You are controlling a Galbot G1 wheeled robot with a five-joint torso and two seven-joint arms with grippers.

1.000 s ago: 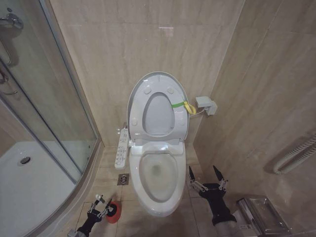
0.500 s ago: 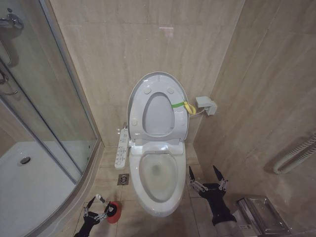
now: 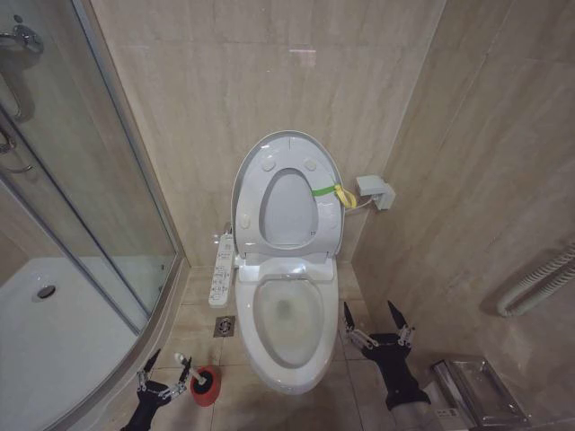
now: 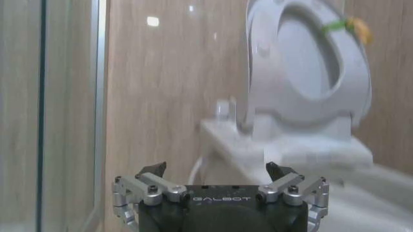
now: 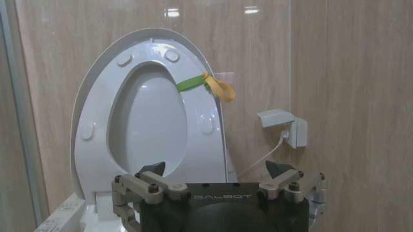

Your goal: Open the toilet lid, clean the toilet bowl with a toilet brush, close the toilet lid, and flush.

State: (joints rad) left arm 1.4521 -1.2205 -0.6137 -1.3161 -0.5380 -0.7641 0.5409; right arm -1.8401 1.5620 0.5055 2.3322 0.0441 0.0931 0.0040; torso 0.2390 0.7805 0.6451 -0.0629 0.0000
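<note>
at the lower left the left gripper (image 3: 164,370) hangs low over the floor tiles with its fingers spread apart, just beside the toilet brush (image 3: 190,375), whose thin white handle stands up from a black head in the red holder (image 3: 206,386). half a second ago this gripper sat right at the handle; now it is shifted leftward, clear of it. in the middle the toilet bowl (image 3: 287,330) lies uncovered, and the glossy white toilet lid (image 3: 248,175) stands raised against the wall, a yellow-green strap (image 3: 333,191) at its edge. to the right of the bowl the right gripper (image 3: 374,321) points forward, its jaws wide apart and empty, unchanged.
</note>
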